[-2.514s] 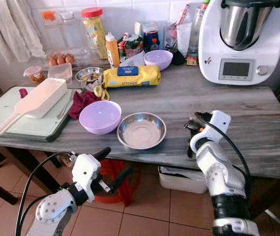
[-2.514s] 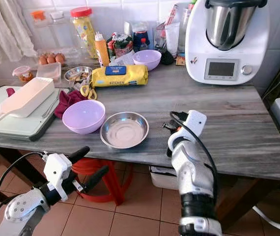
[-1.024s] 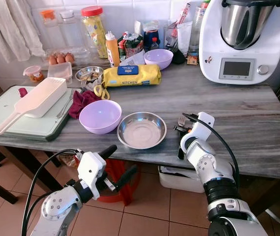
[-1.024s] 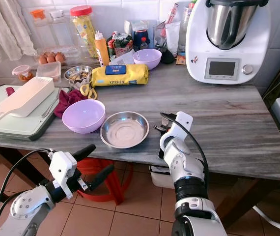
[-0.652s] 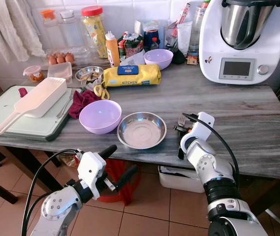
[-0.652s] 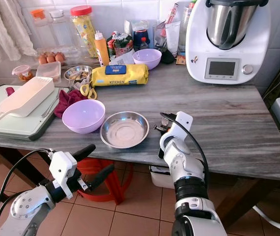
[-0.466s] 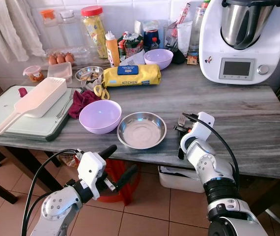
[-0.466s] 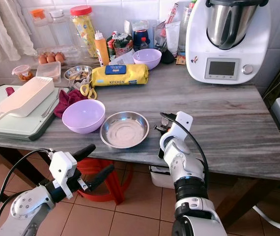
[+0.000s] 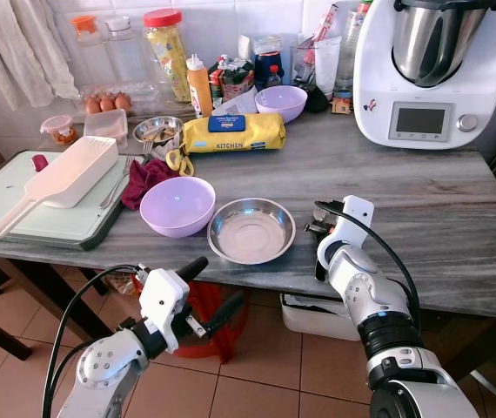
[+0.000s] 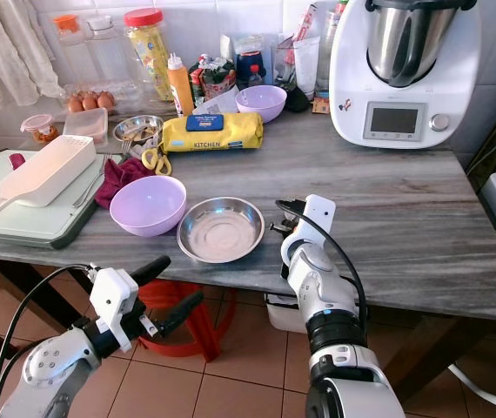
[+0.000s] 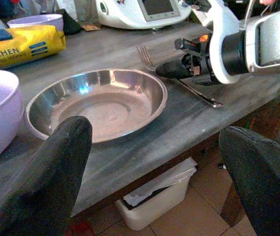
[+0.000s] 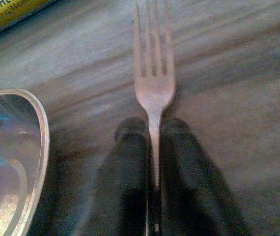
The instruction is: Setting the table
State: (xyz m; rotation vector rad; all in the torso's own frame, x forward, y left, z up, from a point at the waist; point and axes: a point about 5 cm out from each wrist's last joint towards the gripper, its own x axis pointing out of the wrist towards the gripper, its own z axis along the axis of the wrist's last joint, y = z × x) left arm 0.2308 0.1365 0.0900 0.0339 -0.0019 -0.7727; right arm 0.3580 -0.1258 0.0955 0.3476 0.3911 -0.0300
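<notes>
The right gripper (image 12: 154, 162) has its two black fingers pressed together on the handle of a fork (image 12: 154, 83), which lies flat on the grey table (image 9: 422, 200) just beside the steel plate (image 9: 251, 230); the left gripper (image 9: 200, 292) hangs spread and empty in front of the table edge. If the fingers lift off carelessly, the fork could skew or knock the plate; the handle's end sticks out past the fingers.

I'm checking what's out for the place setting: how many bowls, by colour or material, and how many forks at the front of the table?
Lilac bowls: 2
Large steel bowl: 1
Small steel bowl: 1
Fork, pinched by the right gripper: 1
Total: 5
</notes>
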